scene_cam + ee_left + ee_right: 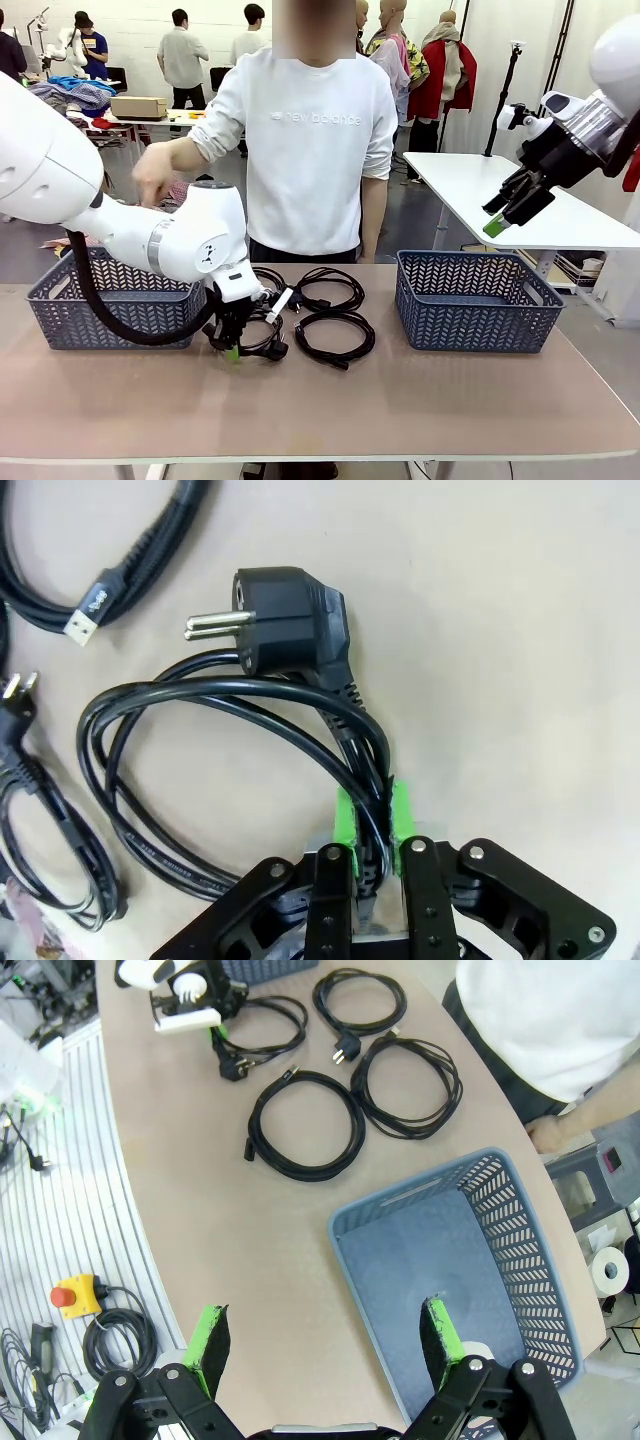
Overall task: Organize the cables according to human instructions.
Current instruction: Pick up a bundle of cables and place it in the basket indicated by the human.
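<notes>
Left fingers (345, 815) pinch a few strands of one cable (345, 735) on the table (400, 400) beside the left basket (100, 310). Lifting could unspool it, and the plug (290, 615) could snag the other cables (335, 335). Right fingers (210, 1335) spread wide, empty.

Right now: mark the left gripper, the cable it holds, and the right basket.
left gripper (373, 808): left wrist view, midway between the green pads.
cable (290, 610): left wrist view, on its plug body.
right basket (478, 315): front view, near wall.

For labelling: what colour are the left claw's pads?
Green; left claw pads show best in the left wrist view.
</notes>
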Robot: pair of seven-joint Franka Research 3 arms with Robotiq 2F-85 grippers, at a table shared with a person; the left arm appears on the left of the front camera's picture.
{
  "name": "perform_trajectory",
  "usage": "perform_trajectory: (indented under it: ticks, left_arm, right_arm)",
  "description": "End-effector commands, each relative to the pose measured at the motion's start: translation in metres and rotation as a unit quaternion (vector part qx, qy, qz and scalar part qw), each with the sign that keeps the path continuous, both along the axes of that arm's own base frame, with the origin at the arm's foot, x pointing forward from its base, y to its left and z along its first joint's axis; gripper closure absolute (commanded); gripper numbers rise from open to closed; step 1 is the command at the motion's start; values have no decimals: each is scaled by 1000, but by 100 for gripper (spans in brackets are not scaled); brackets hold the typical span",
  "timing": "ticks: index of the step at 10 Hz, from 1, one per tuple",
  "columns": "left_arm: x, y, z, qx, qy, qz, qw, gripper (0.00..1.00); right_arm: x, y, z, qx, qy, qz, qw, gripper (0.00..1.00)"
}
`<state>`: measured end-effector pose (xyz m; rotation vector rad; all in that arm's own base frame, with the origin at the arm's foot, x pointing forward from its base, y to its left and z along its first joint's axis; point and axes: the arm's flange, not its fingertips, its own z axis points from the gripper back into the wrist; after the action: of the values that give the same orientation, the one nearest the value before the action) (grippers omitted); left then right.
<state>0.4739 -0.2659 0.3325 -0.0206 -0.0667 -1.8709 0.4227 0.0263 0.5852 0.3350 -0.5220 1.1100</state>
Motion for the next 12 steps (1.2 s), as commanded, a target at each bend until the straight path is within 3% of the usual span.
perform_trajectory:
  ticks: [1, 4, 7, 10, 12]
  left_arm:
    - [-7, 2, 37, 4, -24, -20, 1000, 97]
    - [0, 1, 98, 5, -52, -25, 998, 97]
    - [17, 30, 155, 2, -79, 10, 997, 97]
    - [32, 82, 199, 11, -124, 75, 989, 97]
    - [29, 126, 209, 8, -133, 125, 983, 97]
  right_arm:
    - [2, 0, 2, -1, -1, 0, 1000, 0]
    - [2, 0, 2, -1, -1, 0, 1000, 0]
    - [2, 0, 2, -1, -1, 0, 1000, 0]
    - [2, 0, 2, -1, -1, 0, 1000, 0]
    - [2, 0, 2, -1, -1, 0, 1000, 0]
